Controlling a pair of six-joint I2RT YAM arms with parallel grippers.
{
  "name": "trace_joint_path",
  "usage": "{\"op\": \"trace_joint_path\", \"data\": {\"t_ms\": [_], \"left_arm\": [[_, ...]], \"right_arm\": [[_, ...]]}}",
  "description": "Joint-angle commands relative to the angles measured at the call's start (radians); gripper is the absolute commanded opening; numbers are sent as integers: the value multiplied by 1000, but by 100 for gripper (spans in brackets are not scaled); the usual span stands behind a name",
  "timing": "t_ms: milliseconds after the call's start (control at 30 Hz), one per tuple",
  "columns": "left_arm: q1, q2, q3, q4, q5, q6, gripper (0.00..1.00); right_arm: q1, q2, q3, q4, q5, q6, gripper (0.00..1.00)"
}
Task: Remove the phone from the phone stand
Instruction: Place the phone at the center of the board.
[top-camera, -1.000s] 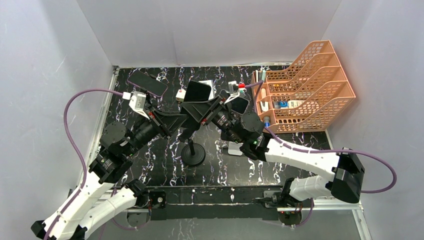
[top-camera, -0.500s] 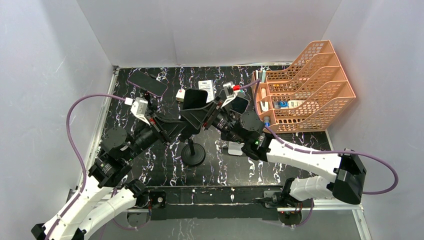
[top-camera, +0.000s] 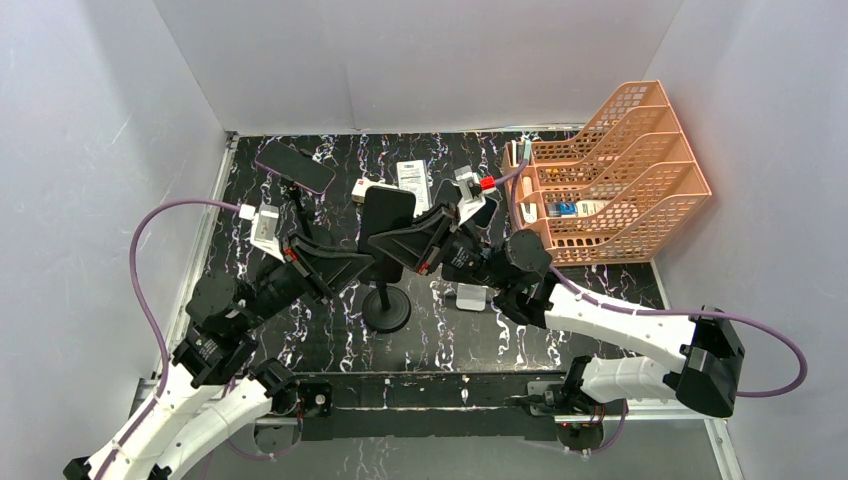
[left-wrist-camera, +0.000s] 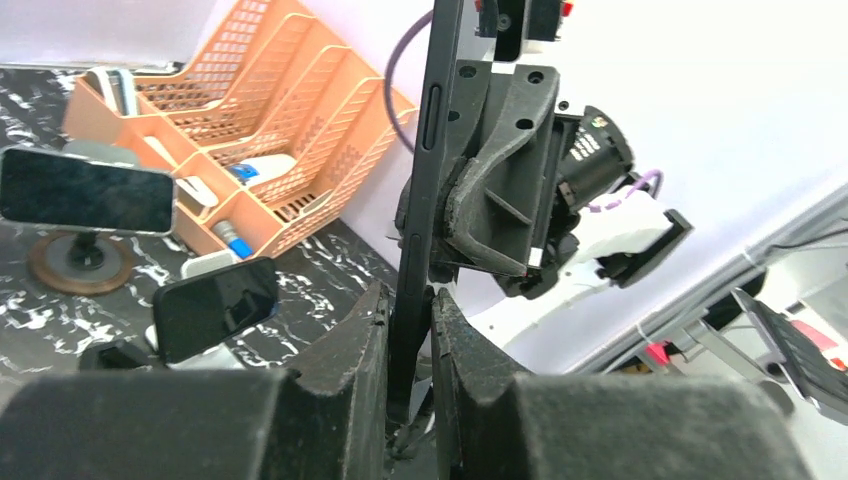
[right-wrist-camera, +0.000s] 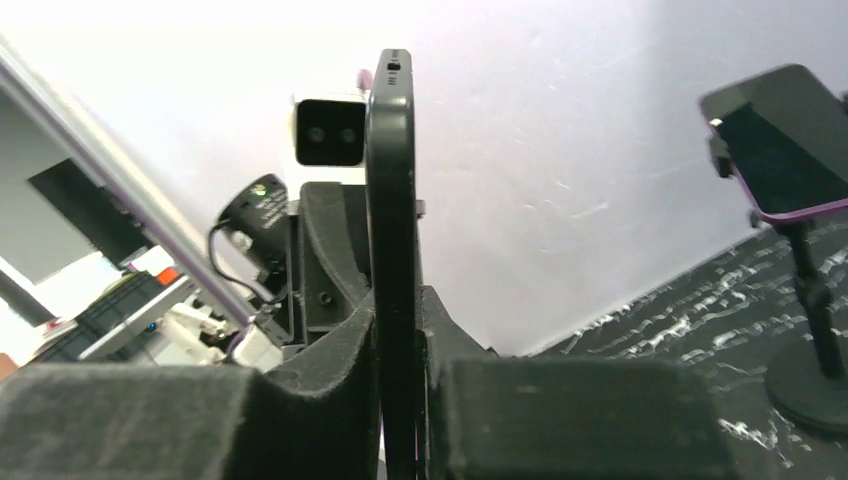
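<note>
The phone (top-camera: 386, 214) is a black slab raised over the phone stand (top-camera: 386, 307), a thin pole on a round black base. My left gripper (top-camera: 358, 266) is shut on its lower end from the left. My right gripper (top-camera: 402, 246) pinches it from the right. In the left wrist view the phone (left-wrist-camera: 432, 150) stands edge-on between my left gripper (left-wrist-camera: 410, 312) fingers, with the right gripper clamped higher up. In the right wrist view the phone (right-wrist-camera: 393, 190) rises edge-on out of my shut right gripper (right-wrist-camera: 398, 330). Whether the stand's cradle still touches the phone is hidden.
A purple-edged phone on its own stand (top-camera: 295, 167) is at the back left, another dark phone (top-camera: 481, 210) behind my right arm. An orange file rack (top-camera: 615, 165) fills the right side. A white box (top-camera: 412, 178) and a small white stand (top-camera: 470, 297) lie nearby.
The phone has come nearer and lower in the top view, with both grippers. The left arm pulled back to the left. The right arm shifted right.
</note>
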Motion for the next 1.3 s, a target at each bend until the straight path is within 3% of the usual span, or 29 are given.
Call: {"op": "trace_joint_path", "data": {"t_ms": [0, 67, 200, 300, 367, 500, 533, 567, 667, 800, 967, 1133, 1267], "left_arm": [[5, 2, -26, 85, 5, -37, 0], [5, 3, -32, 95, 38, -43, 3], [6, 18, -36, 127, 115, -58, 37], [5, 30, -41, 169, 156, -77, 42], [5, 36, -37, 173, 165, -76, 38], [5, 33, -26, 139, 152, -52, 0], [5, 25, -23, 114, 135, -44, 0], [5, 16, -20, 90, 117, -33, 0], [5, -18, 9, -39, 29, 18, 0], [6, -70, 73, -336, -117, 104, 0], [6, -112, 156, -665, -352, 154, 0], [5, -90, 207, -935, -532, 118, 0], [5, -51, 203, -1056, -600, 70, 0]], "right_arm": [[15, -28, 14, 151, -158, 16, 12], [14, -27, 17, 166, -183, 19, 4], [15, -18, 16, 196, -217, 37, 1], [15, 0, 20, 217, -240, 58, 1], [15, 12, 26, 232, -256, 69, 1], [15, 16, 28, 230, -260, 67, 1], [15, 11, 28, 212, -253, 57, 1], [15, -1, 29, 180, -241, 44, 11], [15, -52, 19, 55, -195, -14, 59], [16, -150, 17, -192, -50, -112, 88], [15, -284, 1, -504, 157, -197, 94], [15, -423, -73, -622, 279, -249, 95], [15, -490, -112, -663, 319, -263, 94]]}}
